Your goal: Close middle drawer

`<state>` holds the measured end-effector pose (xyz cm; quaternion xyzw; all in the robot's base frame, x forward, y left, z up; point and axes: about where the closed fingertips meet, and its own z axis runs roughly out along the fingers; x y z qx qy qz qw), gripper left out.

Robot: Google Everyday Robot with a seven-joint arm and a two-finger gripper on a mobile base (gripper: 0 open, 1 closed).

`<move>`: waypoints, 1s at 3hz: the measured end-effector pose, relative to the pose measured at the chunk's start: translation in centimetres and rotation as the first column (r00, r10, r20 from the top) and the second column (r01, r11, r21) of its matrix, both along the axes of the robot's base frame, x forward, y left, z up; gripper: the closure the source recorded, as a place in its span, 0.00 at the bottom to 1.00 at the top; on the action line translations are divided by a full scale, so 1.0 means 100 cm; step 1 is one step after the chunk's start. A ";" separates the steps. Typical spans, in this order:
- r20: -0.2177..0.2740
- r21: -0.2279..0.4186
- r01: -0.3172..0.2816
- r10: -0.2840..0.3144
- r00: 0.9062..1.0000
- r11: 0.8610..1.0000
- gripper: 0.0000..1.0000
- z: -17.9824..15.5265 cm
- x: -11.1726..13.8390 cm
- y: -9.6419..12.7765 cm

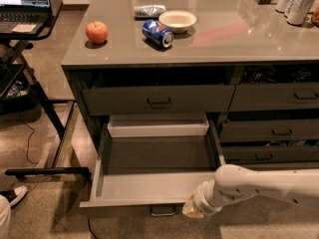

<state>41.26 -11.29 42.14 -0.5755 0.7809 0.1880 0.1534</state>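
Observation:
The middle drawer (154, 176) is pulled far out from the cabinet. Its grey box interior is open to view and looks empty. Its dark front edge (134, 203) faces me, with the bar handle (163, 211) at its centre. A lighter box-like part (157, 126) lies at the back, just under the top drawer front (158, 101). My gripper (192, 209), at the end of the white arm (259, 185) coming in from the right, is at the drawer front just right of the handle. The lowest front is hidden beneath the open drawer.
On the countertop (224, 39) are an apple (96, 32), a blue can on its side (157, 33), a white bowl (177, 20), a silver can on its side and cans at the far right (295, 1). A laptop stand (30, 29) and its floor bar (47, 172) are at the left. More drawers (279, 131) are to the right.

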 end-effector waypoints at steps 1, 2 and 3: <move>0.031 0.006 -0.005 0.004 1.000 1.000 0.58 0.002 0.016 0.004; 0.086 0.026 -0.012 0.010 0.996 1.000 0.36 0.011 0.044 0.010; 0.138 0.050 -0.024 0.017 0.990 0.998 0.11 0.021 0.071 0.018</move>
